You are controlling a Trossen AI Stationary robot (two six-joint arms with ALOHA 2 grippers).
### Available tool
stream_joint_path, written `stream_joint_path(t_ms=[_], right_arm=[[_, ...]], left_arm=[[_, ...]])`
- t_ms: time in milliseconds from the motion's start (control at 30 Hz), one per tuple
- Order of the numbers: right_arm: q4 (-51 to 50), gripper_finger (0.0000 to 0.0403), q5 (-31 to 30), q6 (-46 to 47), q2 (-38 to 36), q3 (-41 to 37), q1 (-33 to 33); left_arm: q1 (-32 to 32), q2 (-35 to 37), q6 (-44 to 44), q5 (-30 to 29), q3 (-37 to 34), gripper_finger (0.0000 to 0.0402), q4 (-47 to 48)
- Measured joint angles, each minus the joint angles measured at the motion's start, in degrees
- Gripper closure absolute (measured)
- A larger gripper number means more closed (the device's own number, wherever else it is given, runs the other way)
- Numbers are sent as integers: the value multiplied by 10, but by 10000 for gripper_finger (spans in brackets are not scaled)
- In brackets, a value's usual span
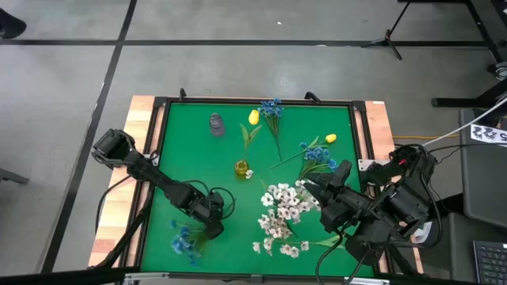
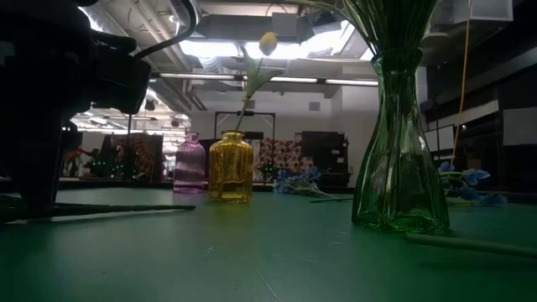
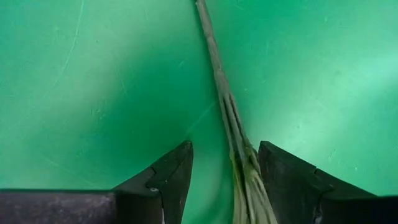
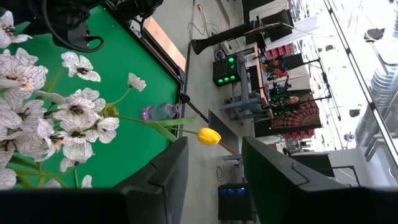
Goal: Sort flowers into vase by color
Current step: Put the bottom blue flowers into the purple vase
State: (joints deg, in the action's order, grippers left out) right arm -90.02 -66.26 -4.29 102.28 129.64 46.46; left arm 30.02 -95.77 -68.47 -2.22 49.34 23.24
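My left jaws straddle the thin green stems (image 3: pixel 239 155) of a blue-blossom sprig (image 1: pixel 187 237) lying flat on the mat's near left part. White-blossom sprigs (image 1: pixel 283 212) stand bunched in the clear green glass vase (image 2: pixel 398 159). One yellow tulip bud (image 1: pixel 253 117) leans from the small amber glass vase (image 1: pixel 242 168). Another yellow bud (image 1: pixel 330 138) and two blue sprigs (image 1: pixel 272 108) (image 1: pixel 315 153) lie loose on the mat farther back. The small purple glass vase (image 1: pixel 216 124) holds nothing.

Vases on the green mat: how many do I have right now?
3. A purple vase near the far edge, a yellow vase mid-mat holding a yellow tulip, a green vase nearer the front holding white flowers. None seems hidden.
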Motion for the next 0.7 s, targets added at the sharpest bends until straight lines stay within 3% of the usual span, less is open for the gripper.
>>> stream_joint_path(t_ms=[167, 533, 700], right_arm=[[0, 251, -1, 0, 0, 0, 0], [0, 251, -1, 0, 0, 0, 0], [0, 251, -1, 0, 0, 0, 0]], left_arm=[[0, 0, 0, -2, 0, 249, 4], [0, -1, 32, 14, -1, 369, 6], [-1, 0, 86, 40, 40, 393, 96]])
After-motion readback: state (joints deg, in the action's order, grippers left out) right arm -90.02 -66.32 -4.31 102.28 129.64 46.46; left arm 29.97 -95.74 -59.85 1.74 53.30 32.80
